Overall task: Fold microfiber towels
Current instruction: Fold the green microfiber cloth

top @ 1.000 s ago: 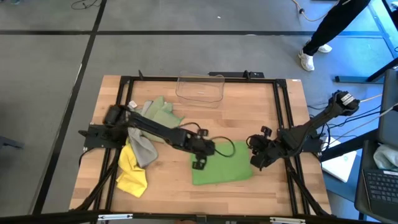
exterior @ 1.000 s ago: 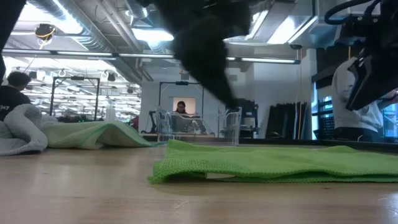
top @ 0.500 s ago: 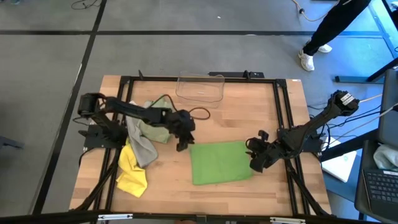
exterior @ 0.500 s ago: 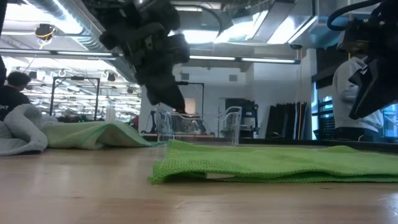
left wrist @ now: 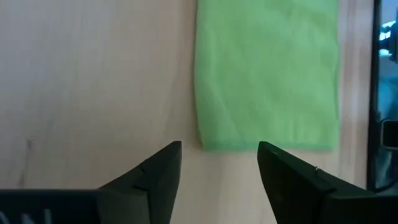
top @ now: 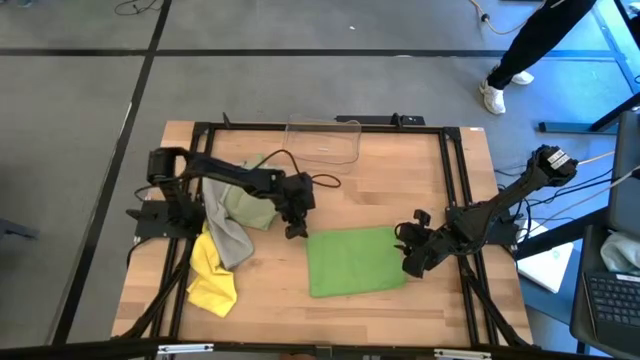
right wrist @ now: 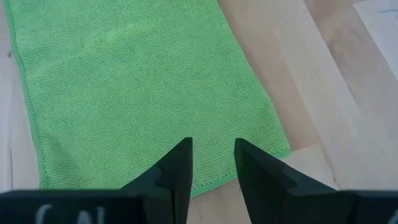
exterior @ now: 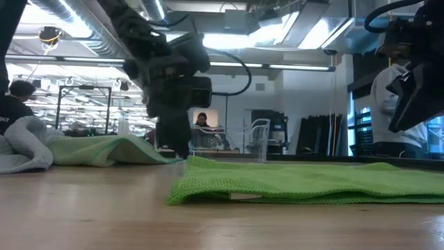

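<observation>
A bright green towel [top: 355,262] lies flat on the wooden table, folded into a rectangle; the low view shows its layers [exterior: 298,184]. My left gripper [top: 294,230] stands open just off the towel's far left corner [left wrist: 205,140], low over bare wood, with nothing between its fingers [left wrist: 219,158]. My right gripper [top: 408,262] hovers open over the towel's right edge [right wrist: 249,168], clear of it. A sage green towel [top: 252,195], a grey towel [top: 226,238] and a yellow towel [top: 210,280] lie crumpled in a heap at the table's left.
A clear plastic bin [top: 322,140] stands at the table's far edge, behind the green towel. A black frame [top: 455,190] runs around the table top. Bare wood shows between bin and towel and along the near edge. A person [top: 520,50] stands on the floor far right.
My left gripper has left the green towel's left part, gone toward the table's left and far edges, turned, and sunk close to the wood beside the towel's far left corner. The green towel lies as before.
</observation>
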Robot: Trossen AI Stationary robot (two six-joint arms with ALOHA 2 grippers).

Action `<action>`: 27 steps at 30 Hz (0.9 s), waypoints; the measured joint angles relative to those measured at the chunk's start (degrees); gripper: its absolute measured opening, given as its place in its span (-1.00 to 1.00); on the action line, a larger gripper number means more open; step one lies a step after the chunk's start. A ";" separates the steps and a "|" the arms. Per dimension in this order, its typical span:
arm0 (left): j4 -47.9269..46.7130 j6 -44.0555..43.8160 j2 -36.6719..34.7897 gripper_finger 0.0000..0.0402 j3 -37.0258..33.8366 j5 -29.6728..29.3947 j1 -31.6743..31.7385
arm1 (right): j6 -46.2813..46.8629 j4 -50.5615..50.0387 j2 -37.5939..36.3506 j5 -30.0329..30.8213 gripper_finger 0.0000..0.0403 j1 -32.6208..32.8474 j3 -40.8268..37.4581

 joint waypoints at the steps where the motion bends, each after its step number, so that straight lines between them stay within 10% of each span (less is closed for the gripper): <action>1: 0.29 0.29 0.55 0.05 1.05 0.26 0.23 | -0.14 0.00 0.02 -0.04 -0.39 0.00 0.00; 27: -23.55 8.50 13.69 0.08 17.91 6.53 0.64 | -0.73 0.02 0.02 0.01 -0.39 3.85 0.00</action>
